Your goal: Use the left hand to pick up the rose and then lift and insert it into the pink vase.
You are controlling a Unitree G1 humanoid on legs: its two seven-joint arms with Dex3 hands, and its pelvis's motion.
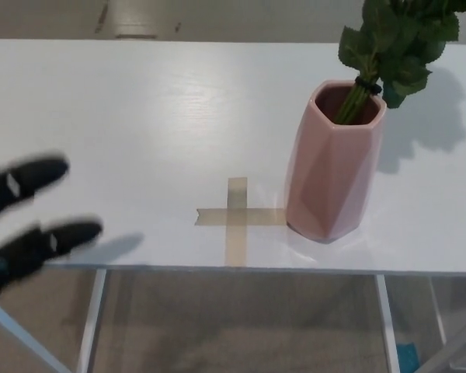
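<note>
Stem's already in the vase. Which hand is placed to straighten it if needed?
Left, by default. The left hand is in view at the table's near-left edge, fingers apart and empty. The right hand is not in view. It is well left of the pink vase.

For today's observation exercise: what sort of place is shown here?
Probably a robot test bench or lab: a plain white table marked with a tape cross, a pink vase holding green stems, and a black robot hand.

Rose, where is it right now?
In the head view the rose stands at the table's far right, its stems down in the pink vase, just right of the tape cross.
</note>
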